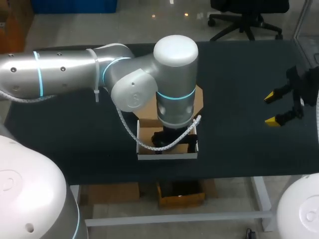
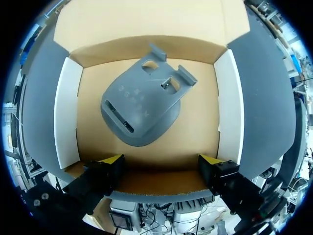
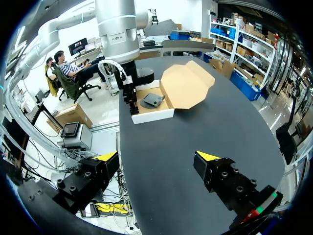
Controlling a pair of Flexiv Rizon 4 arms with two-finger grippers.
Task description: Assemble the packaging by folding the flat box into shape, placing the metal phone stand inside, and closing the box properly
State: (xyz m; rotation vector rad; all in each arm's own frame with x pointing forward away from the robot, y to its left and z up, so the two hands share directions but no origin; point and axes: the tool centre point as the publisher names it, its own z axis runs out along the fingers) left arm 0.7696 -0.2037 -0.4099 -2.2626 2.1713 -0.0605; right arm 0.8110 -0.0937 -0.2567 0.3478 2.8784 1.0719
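Note:
The cardboard box (image 1: pixel 167 155) stands folded near the table's front edge, white outside, brown inside, with its lid (image 3: pixel 188 85) lying open behind it. Inside it lies the grey metal phone stand (image 2: pixel 142 105), flat on the box floor (image 2: pixel 195 132). My left gripper (image 2: pixel 161 166) hangs open straight over the box, its yellow tips at the front wall, clear of the stand. In the head view the left arm (image 1: pixel 172 84) hides most of the box. My right gripper (image 1: pixel 276 107) is open far to the right above bare table, holding nothing. From the right wrist view the box (image 3: pixel 151 107) and stand (image 3: pixel 152 100) lie well ahead.
The dark table top (image 1: pixel 239 129) spreads wide between the box and the right gripper. The box sits close to the table's front edge (image 1: pixel 199 174). A white cable (image 1: pixel 149 144) loops from the left arm down over the box.

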